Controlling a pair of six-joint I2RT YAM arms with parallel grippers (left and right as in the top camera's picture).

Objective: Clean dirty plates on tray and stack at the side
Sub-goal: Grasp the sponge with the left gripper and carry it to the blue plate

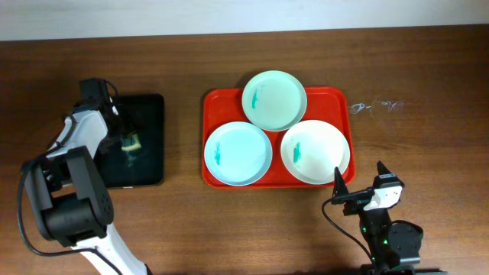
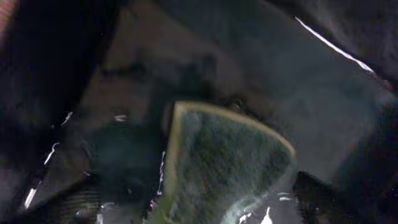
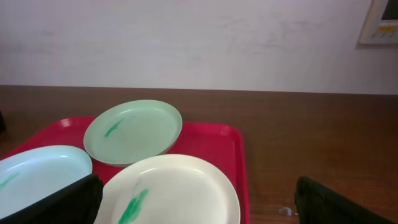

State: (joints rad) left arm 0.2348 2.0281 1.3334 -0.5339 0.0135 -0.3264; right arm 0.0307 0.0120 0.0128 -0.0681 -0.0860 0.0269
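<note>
The red tray (image 1: 210,103) sits mid-table and holds three plates with teal smears: mint green (image 1: 273,100) at the back, light blue (image 1: 238,153) front left, white (image 1: 315,151) front right. My left gripper (image 1: 122,141) is down in the black tray, its jaws (image 2: 193,208) open around a green-and-yellow sponge (image 2: 224,162), with a gap on the left side. My right gripper (image 1: 359,178) is open and empty just in front of the red tray's front right corner. In its wrist view the fingers (image 3: 199,205) frame the white plate (image 3: 174,186), with the mint plate (image 3: 134,130) behind it.
The smaller black tray (image 1: 149,114) lies left of the red tray, with the sponge (image 1: 134,143) in it. A clear plastic scrap (image 1: 376,105) lies on the wooden table right of the red tray. A wall stands behind the table.
</note>
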